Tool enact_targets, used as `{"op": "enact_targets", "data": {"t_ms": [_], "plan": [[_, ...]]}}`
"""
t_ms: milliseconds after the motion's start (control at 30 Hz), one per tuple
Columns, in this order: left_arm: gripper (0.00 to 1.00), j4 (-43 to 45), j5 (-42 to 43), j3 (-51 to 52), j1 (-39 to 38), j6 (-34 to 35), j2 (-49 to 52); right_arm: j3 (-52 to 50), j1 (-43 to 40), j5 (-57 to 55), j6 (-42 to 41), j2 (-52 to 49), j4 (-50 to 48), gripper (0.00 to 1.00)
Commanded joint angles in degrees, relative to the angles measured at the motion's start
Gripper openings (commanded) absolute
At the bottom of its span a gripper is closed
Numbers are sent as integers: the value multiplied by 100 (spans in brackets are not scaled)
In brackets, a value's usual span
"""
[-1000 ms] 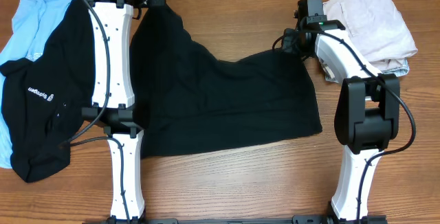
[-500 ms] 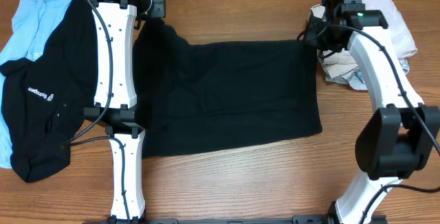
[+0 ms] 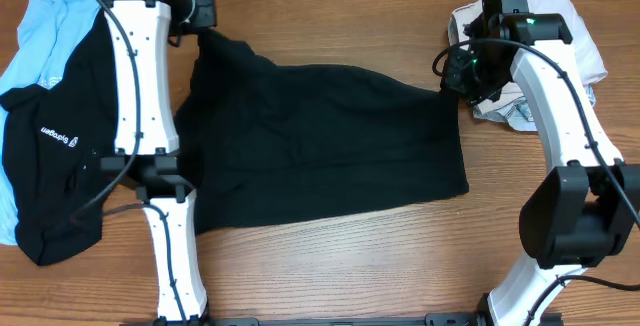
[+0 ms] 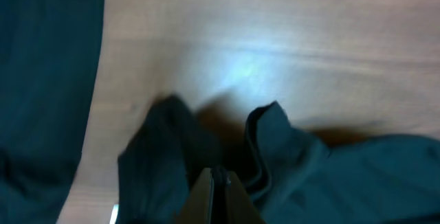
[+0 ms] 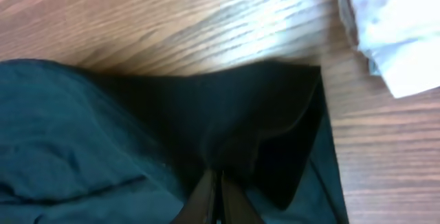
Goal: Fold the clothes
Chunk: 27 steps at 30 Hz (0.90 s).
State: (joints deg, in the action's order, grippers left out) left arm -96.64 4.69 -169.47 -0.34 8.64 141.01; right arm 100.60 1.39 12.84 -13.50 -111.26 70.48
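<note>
Left wrist view shows the left end effector (image 4: 216, 186) pinched shut on a bunched corner of the black T-shirt (image 4: 295, 155), lifted well above the wooden counter (image 4: 275, 45). The right end effector (image 5: 218, 183) is likewise clamped on a peaked fold at the shirt's other far corner. From overhead, the left arm (image 3: 135, 76) reaches straight from the near edge towards the far left of the counter, and its wrist is turned in over the shirt's far left corner. The right arm (image 3: 560, 116) stretches from the near right, bends at the elbow and angles inward to the far right corner of the shirt. The shirt lies spread across the middle of the counter between the two arms. Half a second ago the left wrist sat further right and the shirt's far edge ran straight; now that wrist has shifted left, the right end effector has come slightly nearer, and the far edge slopes and sags. A lettered black garment (image 3: 50, 156) and a light-blue garment (image 3: 40, 26) lie along the left edge, and a pale garment (image 3: 545, 26) lies in the far right corner.
</note>
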Motion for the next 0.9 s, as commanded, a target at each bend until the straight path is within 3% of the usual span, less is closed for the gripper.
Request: {"op": "enact_targets", "data": {"t_ms": [0,433,633,867], "plan": [[4,-17,-72,1032,-31,-74,-732,149,-7,127,-2,240,175,4],[4,-20,-22,4450,-33,-592,-1244,52,-81,9,-2,240,835,4],[4,-22,-358,5316,-33,-590,-1244,-372,-216,-138,2,240,785,4],[4,-22,-385,5480,-33,-660,-1246,-702,-216,-61,2,240,1012,4]]}}
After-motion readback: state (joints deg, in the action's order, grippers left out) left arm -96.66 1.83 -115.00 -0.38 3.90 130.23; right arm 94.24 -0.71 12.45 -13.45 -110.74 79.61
